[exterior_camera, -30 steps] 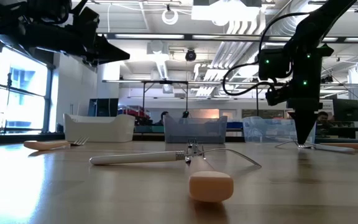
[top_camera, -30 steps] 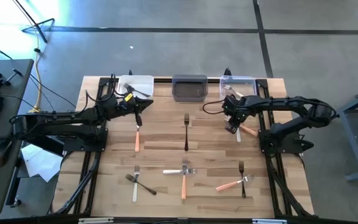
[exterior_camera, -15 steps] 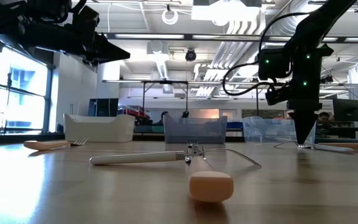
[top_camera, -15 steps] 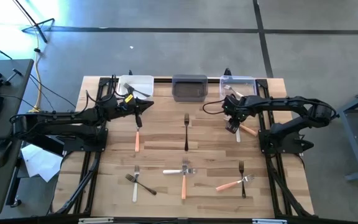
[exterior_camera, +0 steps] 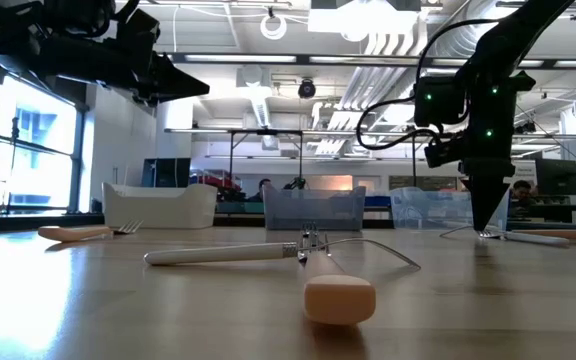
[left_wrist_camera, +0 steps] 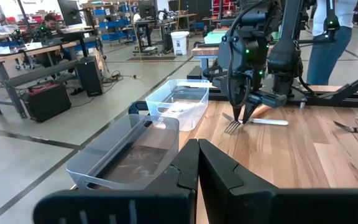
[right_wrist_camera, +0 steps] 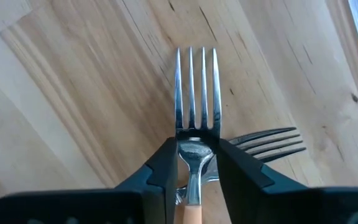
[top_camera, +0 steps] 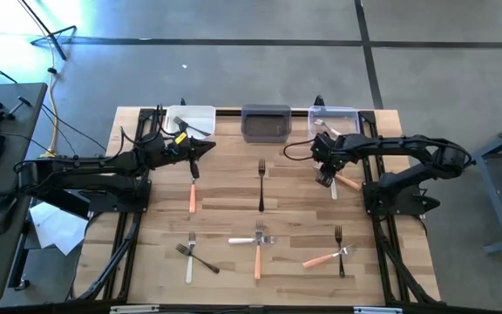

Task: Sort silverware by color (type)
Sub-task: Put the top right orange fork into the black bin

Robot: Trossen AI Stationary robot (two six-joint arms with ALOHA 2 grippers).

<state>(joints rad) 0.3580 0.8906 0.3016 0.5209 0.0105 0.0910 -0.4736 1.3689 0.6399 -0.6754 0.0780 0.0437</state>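
A wooden-slat worktop point(top_camera: 234, 196) is sitting in an open workshop with a grey concrete floor, and three small bins are lining its far edge: a white bin point(top_camera: 192, 119) at the left, a grey bin point(top_camera: 265, 123) in the middle and a clear bin point(top_camera: 335, 120) at the right. The right end effector point(right_wrist_camera: 194, 158) is pointing straight down near the far right of the worktop, its fingers point(right_wrist_camera: 160, 168) closing around the neck of an orange-handled fork point(right_wrist_camera: 194, 152) that is lying flat on the wood, crossed with a second fork point(right_wrist_camera: 269, 143) whose tines are showing just beside it. The fork is not looking lifted yet — so the step in hand is judged to be the grasp itself. The left end effector point(left_wrist_camera: 197, 162) is hovering above the worktop near the white bin, clenched on nothing. The remaining forks are lying scattered: a black-handled fork point(top_camera: 261, 185) in the middle, an orange one point(top_camera: 192, 194) to the left, and several more point(top_camera: 258, 240) along the near side. The next move is calling for a firm pinch and a straight lift — without dragging the crossed fork along — then a carry to whichever bin is taking orange handles.
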